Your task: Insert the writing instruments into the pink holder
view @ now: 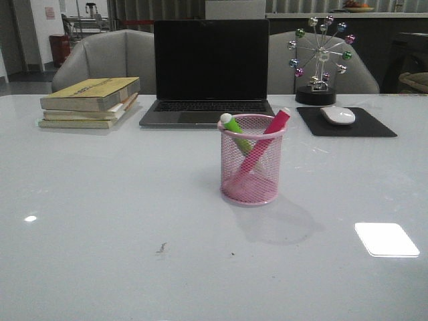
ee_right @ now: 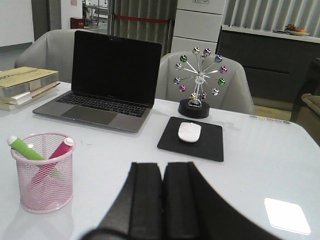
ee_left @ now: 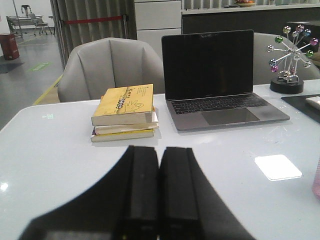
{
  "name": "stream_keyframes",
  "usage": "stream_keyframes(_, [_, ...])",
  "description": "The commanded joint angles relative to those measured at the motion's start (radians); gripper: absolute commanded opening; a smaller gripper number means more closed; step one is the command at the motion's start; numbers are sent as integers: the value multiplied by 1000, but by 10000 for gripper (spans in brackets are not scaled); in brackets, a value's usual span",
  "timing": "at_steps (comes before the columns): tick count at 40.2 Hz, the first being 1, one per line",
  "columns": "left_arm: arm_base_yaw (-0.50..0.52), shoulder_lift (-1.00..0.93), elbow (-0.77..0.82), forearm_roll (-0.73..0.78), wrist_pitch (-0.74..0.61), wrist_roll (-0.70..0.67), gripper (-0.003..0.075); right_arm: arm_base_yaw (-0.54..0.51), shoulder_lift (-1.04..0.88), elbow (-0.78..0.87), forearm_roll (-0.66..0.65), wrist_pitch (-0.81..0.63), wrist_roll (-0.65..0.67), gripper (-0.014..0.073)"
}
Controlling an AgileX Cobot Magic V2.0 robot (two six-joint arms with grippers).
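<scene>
Grippers: my left gripper point(ee_left: 159, 200) and right gripper point(ee_right: 162, 205) both pressed together, empty.
Front view only: neither arm visible.
Pink holder point(view: 251, 160): green marker point(view: 235, 131) and pink marker point(view: 267, 137) inside, crossed.

The pink holder point(view: 251, 160) stands alone mid-table with bare table point(view: 100, 234) on all sides. Its mouth is partly blocked by 2 crossed markers, green point(view: 235, 132) and pink point(view: 264, 144). Well behind it stand a laptop point(view: 210, 70), books point(view: 90, 101), a mouse point(view: 338, 115) and a ball ornament point(view: 321, 60).
</scene>
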Motion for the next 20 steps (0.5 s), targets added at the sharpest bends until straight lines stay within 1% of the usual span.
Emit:
stream_keyframes(1, [1, 9, -27, 0, -85, -11, 91, -6, 9, -29, -1, -91, -3, 87])
stream_keyframes(18, [1, 9, -27, 0, -83, -11, 91, -6, 9, -29, -1, -91, -3, 87])
stream_keyframes(20, [1, -12, -27, 0, -81, -11, 91, -6, 9, -29, -1, -91, -3, 87])
